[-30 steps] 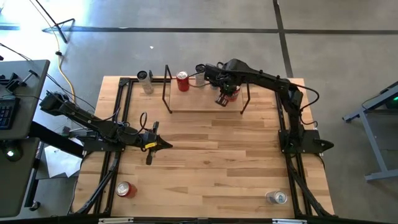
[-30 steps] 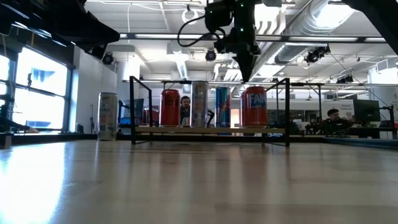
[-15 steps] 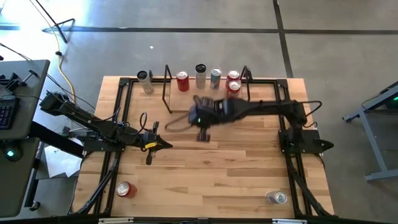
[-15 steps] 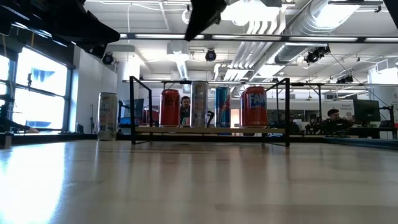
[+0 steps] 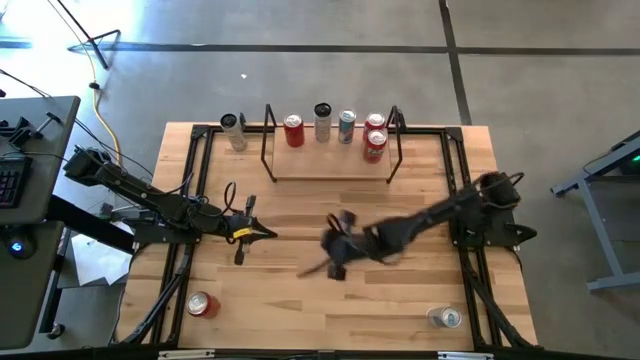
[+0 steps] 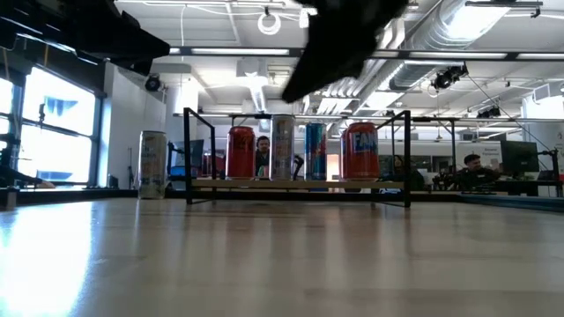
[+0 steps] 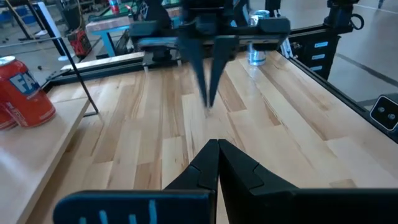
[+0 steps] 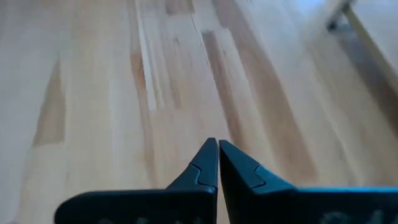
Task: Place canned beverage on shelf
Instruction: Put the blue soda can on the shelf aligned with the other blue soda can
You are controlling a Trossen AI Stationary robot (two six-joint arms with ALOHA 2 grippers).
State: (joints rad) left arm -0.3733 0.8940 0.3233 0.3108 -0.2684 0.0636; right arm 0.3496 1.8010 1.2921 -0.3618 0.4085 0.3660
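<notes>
Cans are standing on the shelf (image 5: 330, 172), with the red Fanta can (image 5: 374, 146) near its right end. Right gripper (image 5: 335, 262) is hanging over mid-table, fingers pinched together, holding nothing. Left gripper (image 5: 243, 233) is waiting, fingers clenched.

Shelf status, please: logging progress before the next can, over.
Right claw shut, empty, mid-table. Left claw shut, parked left. Shelf holds five cans; three loose cans remain on the table. Nothing in the way.

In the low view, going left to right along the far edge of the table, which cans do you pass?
Tall silver can standing outside the shelf → red can → tall silver can → blue can → red Fanta can, the last four on the shelf.
</notes>
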